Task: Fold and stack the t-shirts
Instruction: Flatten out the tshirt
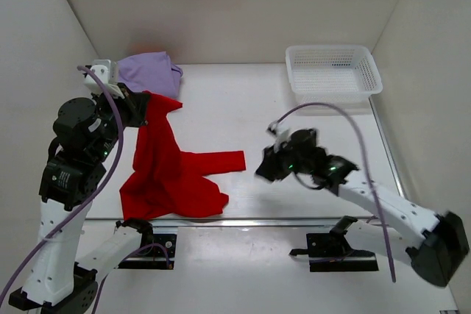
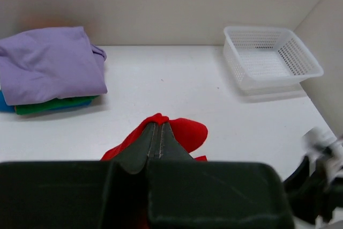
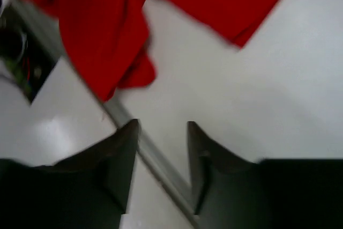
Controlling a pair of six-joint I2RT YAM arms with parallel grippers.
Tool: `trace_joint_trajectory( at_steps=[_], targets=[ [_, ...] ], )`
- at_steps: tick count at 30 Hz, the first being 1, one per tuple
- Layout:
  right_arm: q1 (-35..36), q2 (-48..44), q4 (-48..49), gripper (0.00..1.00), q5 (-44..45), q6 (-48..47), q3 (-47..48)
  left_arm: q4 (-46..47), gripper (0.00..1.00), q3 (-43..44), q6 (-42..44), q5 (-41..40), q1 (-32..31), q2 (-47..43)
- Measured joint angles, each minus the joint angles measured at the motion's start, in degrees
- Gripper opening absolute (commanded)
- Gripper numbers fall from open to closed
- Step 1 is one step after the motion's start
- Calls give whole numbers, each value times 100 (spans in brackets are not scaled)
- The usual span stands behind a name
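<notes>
Pinching a fold of the red t-shirt (image 2: 194, 132), the left gripper (image 2: 156, 132) is closed tight; the cloth trails to the table's (image 1: 221, 108) near-left edge. Right gripper (image 3: 162, 132) gapes empty near the near edge. Lavender t-shirt (image 2: 51, 63) lies folded in the far-left corner.

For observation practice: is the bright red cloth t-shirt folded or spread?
Spread, not folded: the bright red cloth t-shirt lies rumpled, one sleeve out.
</notes>
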Motion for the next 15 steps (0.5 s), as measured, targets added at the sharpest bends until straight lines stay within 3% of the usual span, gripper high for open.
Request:
trace_joint_trajectory(
  at_steps=[1,3,6,15],
  targets=[
    [455,273,168,52,7,129,-234,11,0,-55,-2,0,4,4],
    [1198,852,623,58,-28,378,-645,26,0,-127,-13,2,13,-2],
    [1784,1633,1285,59,-98,750,-887,120,0,-245,-37,4,26,-72],
    [2118,2914,3206,57,-549,1412,-643,356,0,-715,-149,42,37,-356]
  ],
)
